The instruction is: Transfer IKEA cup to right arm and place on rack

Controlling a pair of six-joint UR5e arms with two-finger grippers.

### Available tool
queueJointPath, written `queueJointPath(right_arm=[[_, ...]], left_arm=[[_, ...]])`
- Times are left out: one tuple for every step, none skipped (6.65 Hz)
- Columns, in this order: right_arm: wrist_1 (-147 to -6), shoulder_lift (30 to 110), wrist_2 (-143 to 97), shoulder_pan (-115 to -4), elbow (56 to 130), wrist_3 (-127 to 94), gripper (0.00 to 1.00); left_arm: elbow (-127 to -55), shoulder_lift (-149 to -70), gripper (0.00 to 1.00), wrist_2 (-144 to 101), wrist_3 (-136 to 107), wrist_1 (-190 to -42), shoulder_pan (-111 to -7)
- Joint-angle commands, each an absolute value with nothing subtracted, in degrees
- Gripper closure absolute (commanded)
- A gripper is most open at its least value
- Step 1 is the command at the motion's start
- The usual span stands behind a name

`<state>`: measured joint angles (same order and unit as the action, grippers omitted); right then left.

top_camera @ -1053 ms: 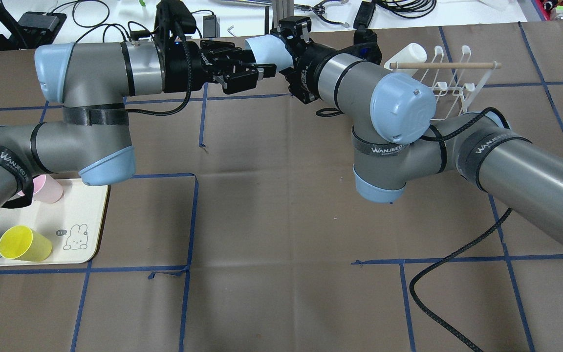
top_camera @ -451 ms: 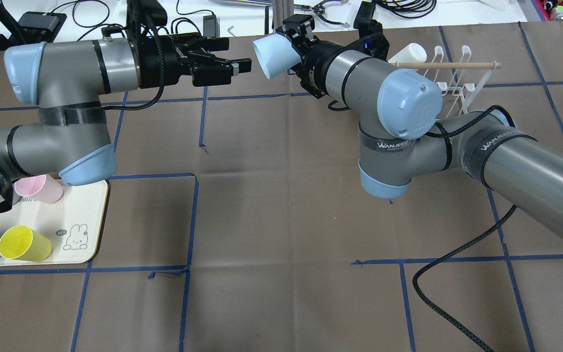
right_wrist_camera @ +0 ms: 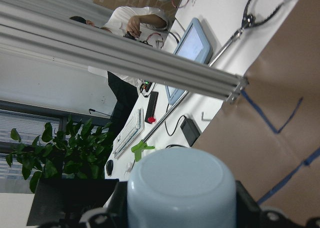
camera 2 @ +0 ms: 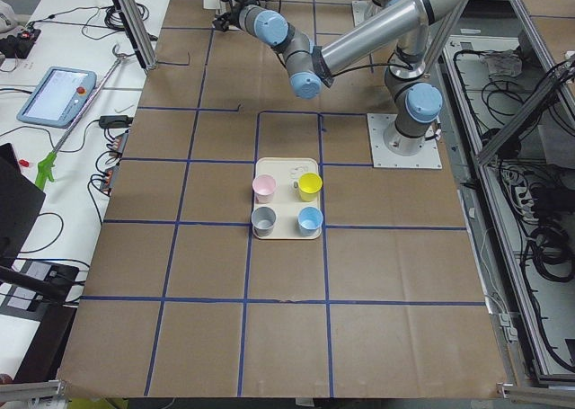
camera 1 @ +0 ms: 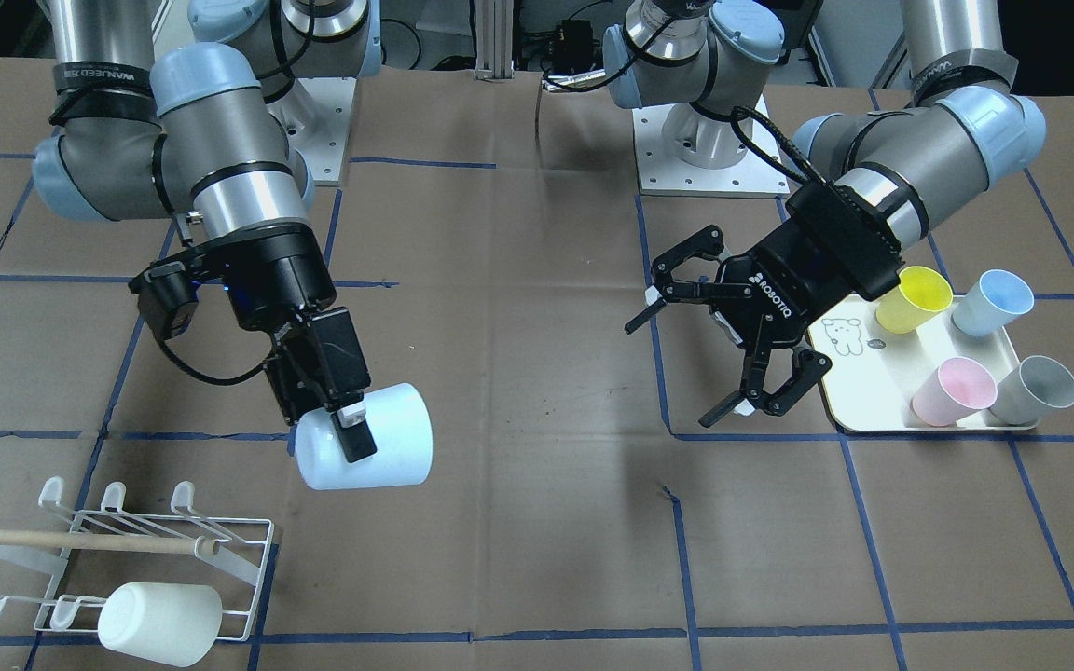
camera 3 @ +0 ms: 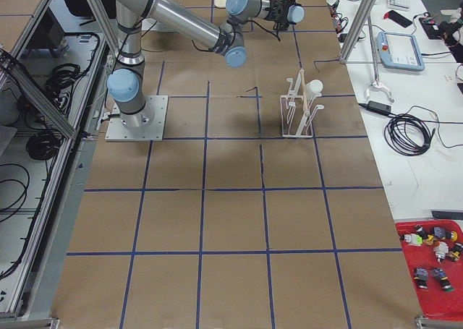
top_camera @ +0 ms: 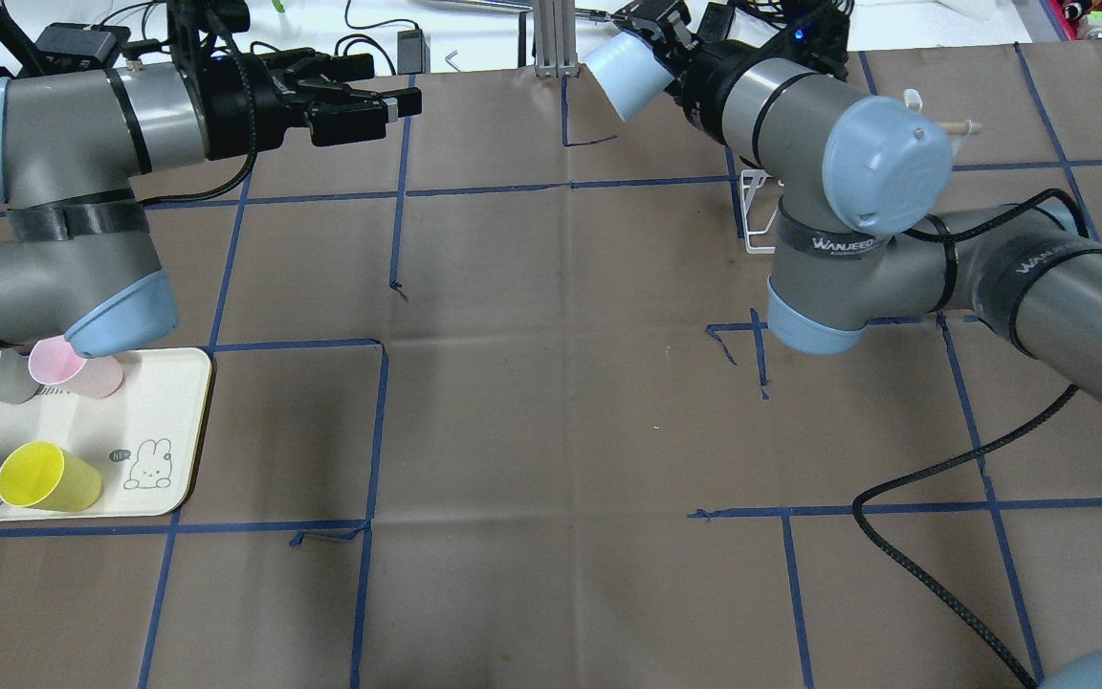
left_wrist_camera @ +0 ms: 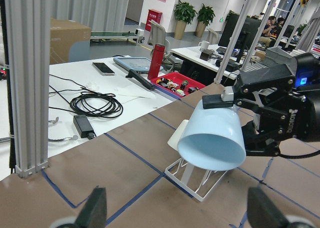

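Exterior front-facing view: the right claw (camera 1: 346, 431) is clamped on the cup (camera 1: 364, 449), one black finger pressed across the pale blue wall and the other hidden behind it. The cup hangs in the air on its side, its closed base toward the right wrist and its mouth pointing across the desk (camera 1: 518, 391) to the other arm. It is near the rack (camera 1: 127, 550) but apart from it, touching no prong. A white cup (camera 1: 159, 623) already sits on a prong at one end of the rack, tipped on its side.

The left claw (camera 1: 675, 371) is spread wide and holds nothing. It hovers high above the desk, well apart from the cup. On the tray are a yellow cup (camera 1: 915, 298), a blue cup (camera 1: 994, 303), a pink cup (camera 1: 955, 391) and a grey cup (camera 1: 1036, 391), all standing upright.

From overhead, the cup (top_camera: 626, 75) is at the far edge of the desk, and the right arm's elbow covers most of the rack (top_camera: 752, 212). The left wrist view looks straight into the cup's mouth (left_wrist_camera: 212, 138), with the rack (left_wrist_camera: 195, 180) on the desk below it. The right wrist view shows the cup's round base (right_wrist_camera: 180, 193) between the jaws.
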<state>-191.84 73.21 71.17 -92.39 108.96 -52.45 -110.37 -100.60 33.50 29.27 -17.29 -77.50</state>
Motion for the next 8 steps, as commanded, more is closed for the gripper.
queueJointPath(right_arm=[[-192.04,73.21,71.1,-86.77,106.11,-25.71,0.82],[-191.87,72.69,71.19,-83.35,105.04,-11.74,0.82],[-191.78,72.34,71.28,-79.58,104.94,-1.51,0.82],[-192.47,71.2,71.11,-75.97,104.68,1.9,0.9],[-193.52,68.84,70.93,-73.15,103.81,3.67,0.9],[-196.75,65.16,70.41,-70.6,103.19,8.39,0.9],[-197.13,62.6,70.14,-68.58,102.84,11.48,0.91],[-198.88,60.93,70.14,-67.86,103.09,11.86,0.91]], left_arm=[[-109.43,-101.59,0.01,52.64,27.35,-17.4,-77.43],[-106.9,-102.82,0.01,62.13,19.68,-18.97,-78.04],[-104.87,-102.92,0.01,68.84,16.38,-26.82,-79.7],[-102.59,-102.83,0.0,79.43,15.13,-34.72,-82.76],[-98.74,-102.05,0.0,86.59,12.51,-47.33,-86.27],[-93.31,-101.43,0.0,91.01,8.74,-60.6,-88.66],[-87.86,-100.21,0.0,91.23,7.31,-75.26,-89.12],[-84.24,-98.72,0.0,91.4,7.12,-86.46,-89.03]])
